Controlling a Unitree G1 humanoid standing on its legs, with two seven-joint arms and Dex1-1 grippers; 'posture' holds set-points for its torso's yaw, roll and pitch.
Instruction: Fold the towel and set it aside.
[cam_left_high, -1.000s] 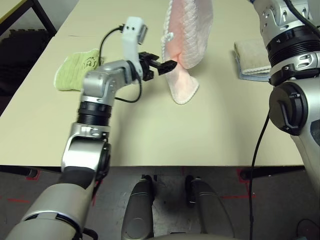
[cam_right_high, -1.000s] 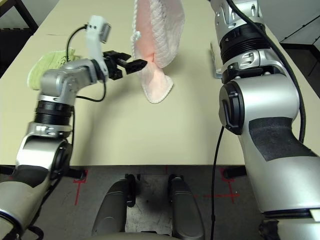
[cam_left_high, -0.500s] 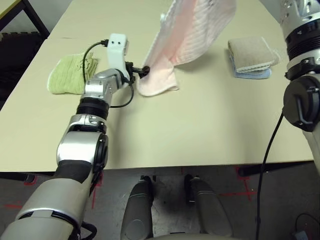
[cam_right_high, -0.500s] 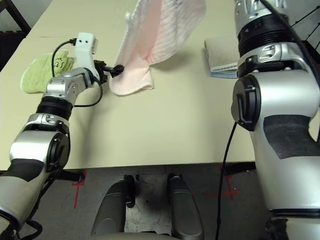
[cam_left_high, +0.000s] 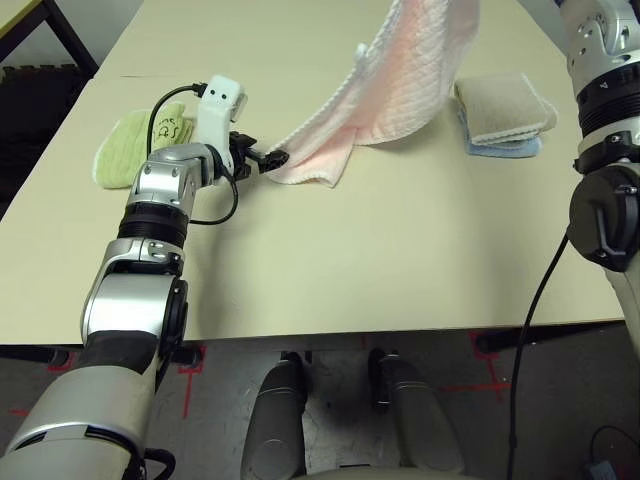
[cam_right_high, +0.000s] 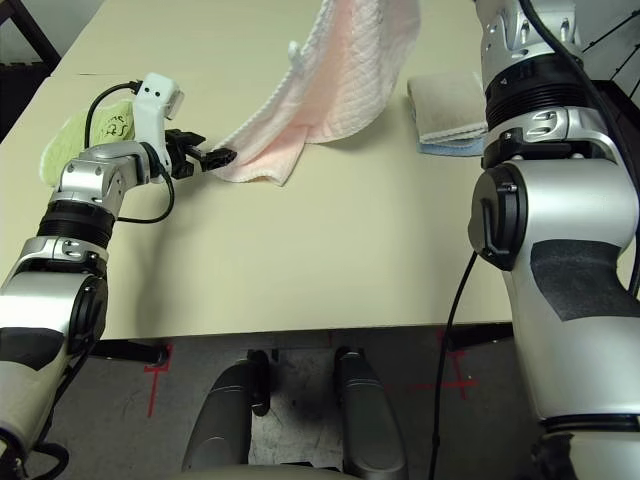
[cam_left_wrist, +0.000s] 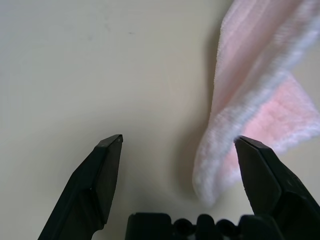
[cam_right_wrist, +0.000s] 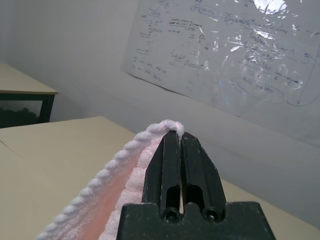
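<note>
Left wrist view, towel (cam_left_wrist: 260, 100) corner between spread left gripper (cam_left_wrist: 182, 145) fingers

table (cam_left_high: 400, 270): i see the towel (cam_left_high: 400, 90) at centre, hanging slantwise from above at the far right, its lower corner resting on the tabletop. my left gripper (cam_left_high: 268, 157) sits low, just left of that corner, beside it. green towel (cam_left_high: 135, 145) lies further left, behind my left forearm. stacked towels (cam_left_high: 505, 115) lie right of the towel, near my right arm, one on the other.
</note>
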